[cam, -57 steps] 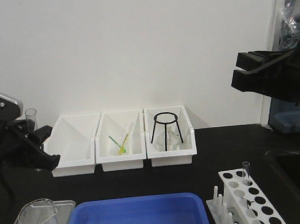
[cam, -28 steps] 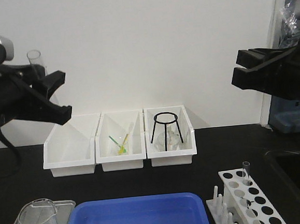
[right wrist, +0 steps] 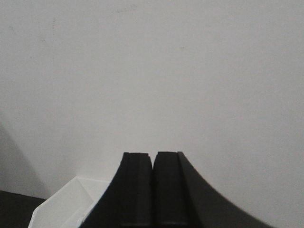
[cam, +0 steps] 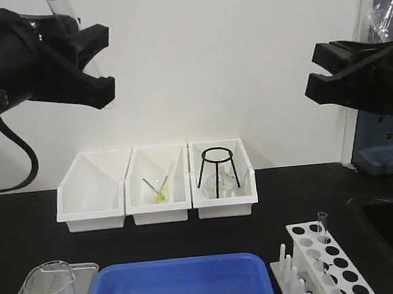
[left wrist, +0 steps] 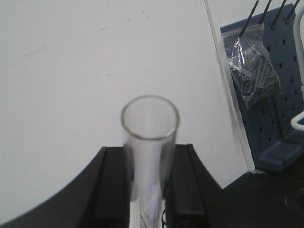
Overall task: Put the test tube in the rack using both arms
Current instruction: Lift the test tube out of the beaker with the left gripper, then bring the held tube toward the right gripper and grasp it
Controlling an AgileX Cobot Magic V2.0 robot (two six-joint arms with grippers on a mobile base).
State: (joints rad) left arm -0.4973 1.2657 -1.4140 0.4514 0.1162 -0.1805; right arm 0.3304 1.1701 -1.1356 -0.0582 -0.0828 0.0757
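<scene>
High above the rack (cam: 328,262), the left pincer (left wrist: 148,156) grips the test tube (left wrist: 150,128); handover next needs the seemingly clenched right pincer (right wrist: 152,159) opened.

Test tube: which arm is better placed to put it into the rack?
Probably the right. The rack stands low on the right, below the shut right gripper; the left gripper holds the test tube high at far left. A handover must come first.
</scene>
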